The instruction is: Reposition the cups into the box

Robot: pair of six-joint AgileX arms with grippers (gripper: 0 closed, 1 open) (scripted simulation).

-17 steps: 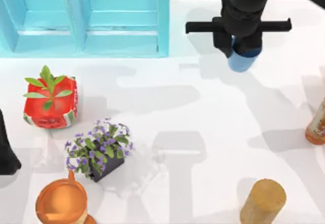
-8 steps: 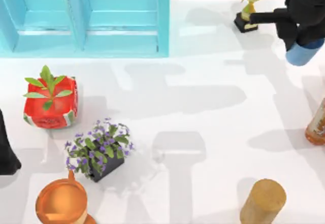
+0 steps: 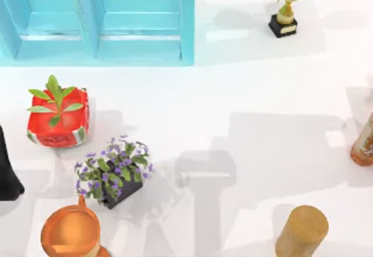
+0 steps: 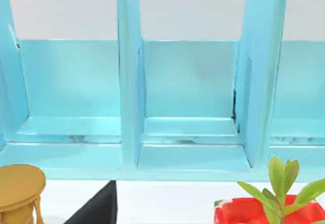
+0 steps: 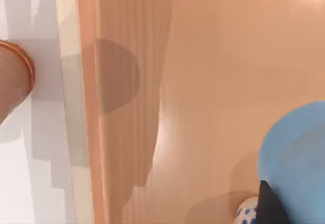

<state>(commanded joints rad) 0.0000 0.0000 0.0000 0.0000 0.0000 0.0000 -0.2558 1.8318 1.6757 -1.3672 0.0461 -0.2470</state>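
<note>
Blue cup (image 5: 297, 153), plain and pale, sits close to the right wrist camera, clamped in the right gripper (image 5: 290, 203), one dark finger (image 5: 267, 208) against its wall. White cup (image 5: 247, 214) with dark blue dots peeks out just beside that finger. Both are over a tan wood-grain surface, past the white table (image 3: 245, 94) edge. Box (image 3: 187, 30), light turquoise with upright partitions, stands at the table's far left; its compartments show bare turquoise floor. Red planter (image 3: 58, 126) near it holds a green plant. Left gripper (image 4: 99, 210) is parked at the table's left edge; its state cannot be told.
</note>
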